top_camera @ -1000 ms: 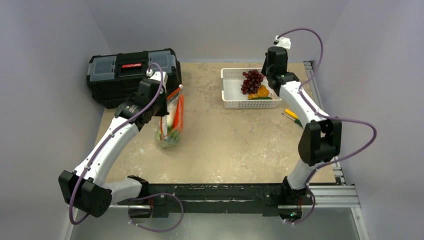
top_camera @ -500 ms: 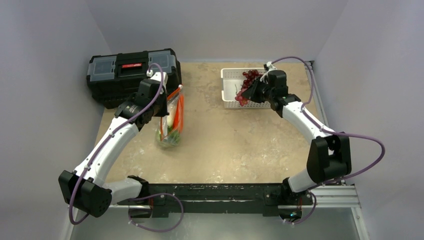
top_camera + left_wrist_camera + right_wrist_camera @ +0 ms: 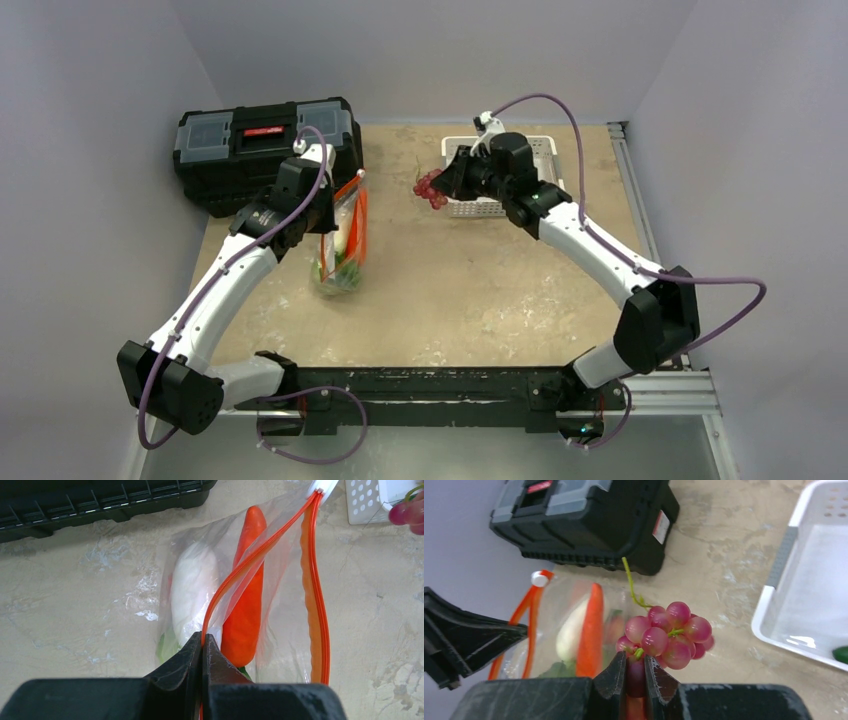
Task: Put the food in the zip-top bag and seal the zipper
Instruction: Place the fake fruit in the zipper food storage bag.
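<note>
Right gripper (image 3: 635,672) clamped on grapes (image 3: 669,635), top centre of overhead frame. Bag (image 3: 340,250) lies left and lower; mouth open, long axis up-frame. Left gripper (image 3: 202,647) pinched shut on zipper (image 3: 260,555).

On the beige tabletop (image 3: 470,290), far left, a black toolbox (image 3: 265,150); right of centre, a white slotted basket (image 3: 470,208), a short way apart.
</note>
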### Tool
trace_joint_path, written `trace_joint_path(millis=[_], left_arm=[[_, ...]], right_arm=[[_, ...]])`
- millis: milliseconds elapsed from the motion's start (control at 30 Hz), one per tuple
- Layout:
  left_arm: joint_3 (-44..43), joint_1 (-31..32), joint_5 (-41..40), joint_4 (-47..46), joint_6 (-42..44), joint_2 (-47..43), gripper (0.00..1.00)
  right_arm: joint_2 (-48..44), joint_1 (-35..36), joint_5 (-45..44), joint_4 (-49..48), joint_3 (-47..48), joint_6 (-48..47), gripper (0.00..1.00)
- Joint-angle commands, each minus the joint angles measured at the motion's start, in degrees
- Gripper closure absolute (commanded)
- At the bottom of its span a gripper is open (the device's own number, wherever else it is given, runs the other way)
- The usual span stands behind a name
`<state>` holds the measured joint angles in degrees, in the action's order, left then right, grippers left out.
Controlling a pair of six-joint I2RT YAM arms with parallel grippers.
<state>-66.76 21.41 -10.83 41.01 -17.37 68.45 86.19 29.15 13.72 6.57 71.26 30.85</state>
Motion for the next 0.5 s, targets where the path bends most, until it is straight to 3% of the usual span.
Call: trace_joint_path(millis=[0, 467], left_arm=[[-1.88, 0.21, 0.2, -0.77, 0.43, -0.25, 1.0], [-1.92, 0.21, -0.24, -0.83, 0.49, -1.77, 1.0]], right_arm=[[-0.16, 2.92, -4.4, -0.91, 6.32, -1.19, 1.0], [3.08, 13.8, -4.34, -1.89, 15.35, -0.14, 1.0]])
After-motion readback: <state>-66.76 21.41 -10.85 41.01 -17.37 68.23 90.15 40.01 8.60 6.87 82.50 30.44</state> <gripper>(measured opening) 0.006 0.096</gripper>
